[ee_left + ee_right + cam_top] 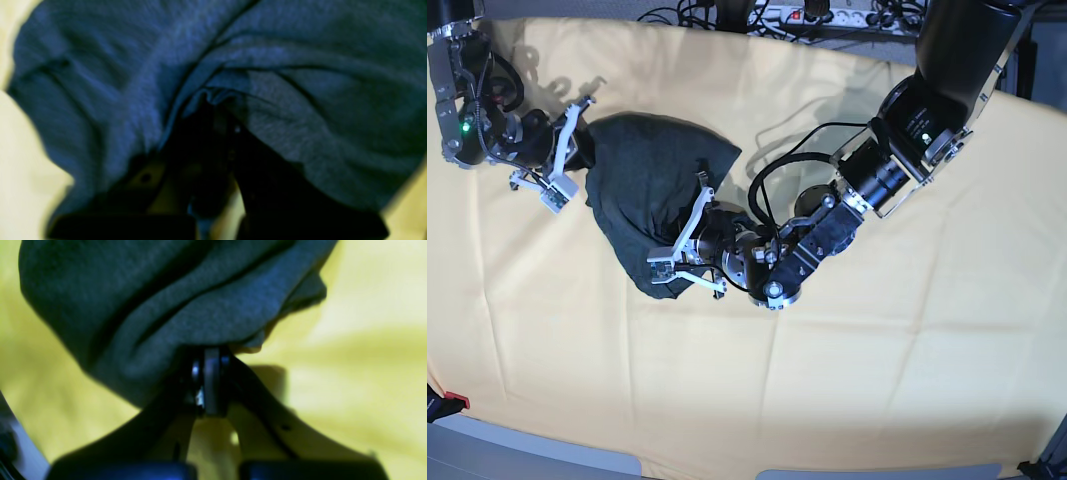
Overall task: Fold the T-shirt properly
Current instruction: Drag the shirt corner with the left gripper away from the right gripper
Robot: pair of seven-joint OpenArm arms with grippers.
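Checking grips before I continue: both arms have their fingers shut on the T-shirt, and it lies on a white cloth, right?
Not quite. Both grips hold: the left gripper and right gripper are shut on the T-shirt. But the cloth under it is yellow, not white, as the base view shows.

My black left end effector (689, 235) is clamped tight, arm bent low; my black right end effector (577, 150) is clamped too, reaching inward.

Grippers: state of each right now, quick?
Left gripper: shut on the T-shirt.
Right gripper: shut on the T-shirt.
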